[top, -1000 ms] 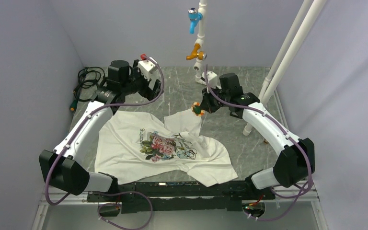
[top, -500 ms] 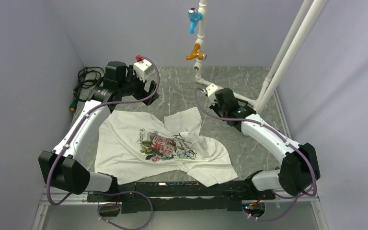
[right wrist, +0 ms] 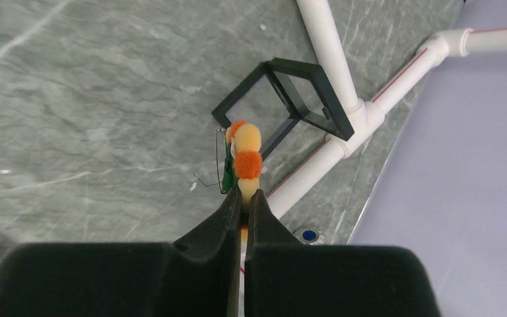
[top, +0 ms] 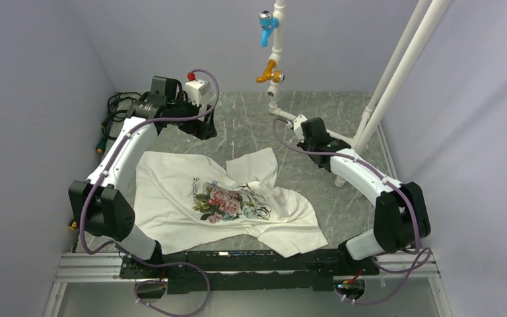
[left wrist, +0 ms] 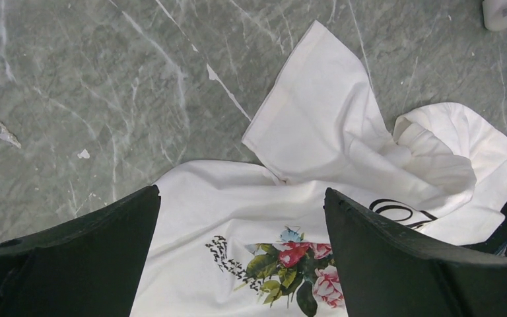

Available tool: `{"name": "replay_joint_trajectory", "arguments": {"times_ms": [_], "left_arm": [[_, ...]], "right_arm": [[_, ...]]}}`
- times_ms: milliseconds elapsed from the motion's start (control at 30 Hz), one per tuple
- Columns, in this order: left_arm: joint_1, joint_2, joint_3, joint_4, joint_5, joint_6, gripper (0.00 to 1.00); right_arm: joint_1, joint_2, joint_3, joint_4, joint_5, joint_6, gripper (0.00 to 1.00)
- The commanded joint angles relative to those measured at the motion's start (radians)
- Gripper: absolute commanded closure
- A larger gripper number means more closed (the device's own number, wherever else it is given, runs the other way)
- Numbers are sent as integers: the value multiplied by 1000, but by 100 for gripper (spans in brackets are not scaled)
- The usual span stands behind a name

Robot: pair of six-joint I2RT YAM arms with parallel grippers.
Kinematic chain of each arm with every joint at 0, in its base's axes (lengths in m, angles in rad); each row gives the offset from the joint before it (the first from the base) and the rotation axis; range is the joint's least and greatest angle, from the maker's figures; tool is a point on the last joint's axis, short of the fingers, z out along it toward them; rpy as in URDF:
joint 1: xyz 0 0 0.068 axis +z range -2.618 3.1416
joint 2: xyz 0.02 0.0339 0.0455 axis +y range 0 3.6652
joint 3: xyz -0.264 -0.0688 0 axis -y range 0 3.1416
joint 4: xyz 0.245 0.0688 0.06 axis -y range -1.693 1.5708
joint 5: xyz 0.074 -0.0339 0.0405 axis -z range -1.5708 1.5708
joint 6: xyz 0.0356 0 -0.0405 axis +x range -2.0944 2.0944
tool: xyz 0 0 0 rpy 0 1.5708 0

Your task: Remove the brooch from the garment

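Well beyond garment (top: 171,191), right end effector (right wrist: 243,196) pinches brooch (right wrist: 247,153).

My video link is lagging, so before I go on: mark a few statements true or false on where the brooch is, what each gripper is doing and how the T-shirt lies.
1. The right gripper is shut on the brooch. True.
2. The left gripper is open above the T-shirt and holds nothing. True.
3. The brooch is pinned to the T-shirt. False: it is off the shirt, held above the bare marble table near a white pipe.
4. The T-shirt lies print side down. False: its rose print faces up.
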Motion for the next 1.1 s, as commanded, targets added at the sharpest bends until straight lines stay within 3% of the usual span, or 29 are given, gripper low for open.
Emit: {"name": "replay_joint_trajectory", "arguments": {"times_ms": [0, 300, 1067], "left_arm": [[6, -21, 49, -7, 4, -34, 0], [9, -83, -11, 39, -38, -39, 0], [11, -118, -30, 47, -17, -21, 0]], "right_arm": [[-36, 32, 35, 77, 73, -45, 100], [-47, 87, -45, 234, 133, -152, 100], [-107, 262, -78, 445, 184, -319, 100]]}}
